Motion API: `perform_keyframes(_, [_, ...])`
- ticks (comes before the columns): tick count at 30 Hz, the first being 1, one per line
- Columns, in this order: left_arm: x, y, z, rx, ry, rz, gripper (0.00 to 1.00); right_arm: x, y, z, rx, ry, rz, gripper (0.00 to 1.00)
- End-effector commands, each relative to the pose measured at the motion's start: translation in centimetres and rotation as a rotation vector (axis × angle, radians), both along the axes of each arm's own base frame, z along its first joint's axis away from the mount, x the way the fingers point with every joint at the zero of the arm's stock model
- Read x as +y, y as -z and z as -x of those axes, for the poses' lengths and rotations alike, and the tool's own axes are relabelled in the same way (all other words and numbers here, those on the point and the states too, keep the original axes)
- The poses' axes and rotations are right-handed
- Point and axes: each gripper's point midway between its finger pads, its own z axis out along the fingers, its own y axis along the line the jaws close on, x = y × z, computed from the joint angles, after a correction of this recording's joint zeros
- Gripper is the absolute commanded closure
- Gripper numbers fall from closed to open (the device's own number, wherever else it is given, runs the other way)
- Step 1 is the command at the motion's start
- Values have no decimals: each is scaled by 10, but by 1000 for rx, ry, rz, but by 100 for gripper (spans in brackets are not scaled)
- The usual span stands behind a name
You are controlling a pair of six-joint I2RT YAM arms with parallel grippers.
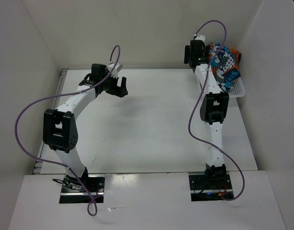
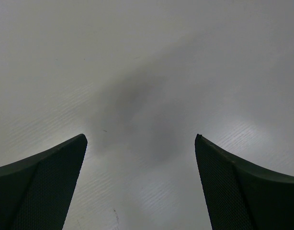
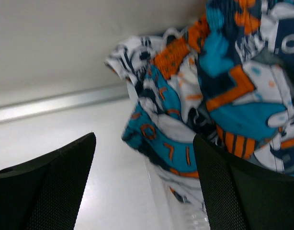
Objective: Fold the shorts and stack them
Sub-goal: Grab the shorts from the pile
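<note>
The shorts (image 1: 225,63), printed in teal, orange, white and dark patches, are bunched in a white mesh basket (image 1: 238,91) at the back right of the table. In the right wrist view the shorts (image 3: 223,96) spill over the basket's rim (image 3: 185,213). My right gripper (image 3: 144,135) hangs open right at that overhanging fabric. A fold of cloth lies between its fingers, closer to the right one, and it is not pinched. My left gripper (image 1: 121,88) hovers open over bare table at the back left, and nothing lies between its fingers (image 2: 141,135).
White walls enclose the table on the left, back and right. The basket sits tight in the back right corner next to the wall. A metal strip (image 3: 56,103) runs along the foot of the back wall.
</note>
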Motion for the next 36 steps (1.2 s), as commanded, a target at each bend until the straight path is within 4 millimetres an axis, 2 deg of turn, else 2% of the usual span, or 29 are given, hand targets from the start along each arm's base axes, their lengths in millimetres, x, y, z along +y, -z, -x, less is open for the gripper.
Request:
perform_keyframes(1, [-2,-8,-10,-29,1,-2,0,2,-27,-16,-85,29,-21,14])
perform_keyframes(3, [-3,-4,-10,-20,1,-3,0,-4,-6,-17,-44,42,-24,15])
perform_keyframes(10, [-1,-2,-9,-12,-6,-11,0,3,-7,-18,-41,17,-56,17])
perform_keyframes(11, [-1,2,-7,-3,-6,-12,0,3,-15,-17,-53,17,-57,17])
perform_keyframes(12, [-1,2,-7,-3,-6,-12,0,9,-13,-16,-44,8,-56,17])
perform_keyframes(14, [0,5,-5,6,-6,-14,0,6,-12,-13,-40,29,-56,17])
perform_keyframes(16, [0,0,-5,-4,-6,-12,0,1,-9,-10,-28,52,-42,19])
perform_keyframes(17, [0,5,-3,6,-6,-14,0,-1,-9,-9,-29,62,-37,22])
perform_keyframes(18, [0,0,-2,-3,-6,-12,0,0,-5,-8,-21,66,-43,25])
perform_keyframes(19, [0,0,-2,-3,-6,-12,0,-3,-11,-7,-31,78,-38,30])
perform_keyframes(22, [0,3,3,7,1,-8,0,-5,-12,-7,-32,90,-32,40])
perform_keyframes(23, [0,3,3,7,2,-8,0,-5,-8,-6,-23,90,-30,47])
perform_keyframes(24, [0,8,5,18,2,-10,0,-7,-14,-5,-33,98,-27,51])
perform_keyframes(27, [0,3,5,9,2,-8,0,-8,-11,-3,-25,108,-21,59])
perform_keyframes(28, [1,7,7,18,2,-10,0,-10,-19,-4,-45,118,-18,67])
perform_keyframes(31, [-1,6,10,19,11,-2,0,-12,-19,-3,-46,127,-14,82])
perform_keyframes(32, [-1,6,10,19,11,-2,0,-14,-27,-3,-65,137,-11,91])
perform_keyframes(34, [-1,6,10,19,11,-2,0,-15,-35,-1,-77,145,-9,100])
perform_keyframes(36, [-1,6,10,19,11,-2,0,-17,-43,1,-90,155,-6,100])
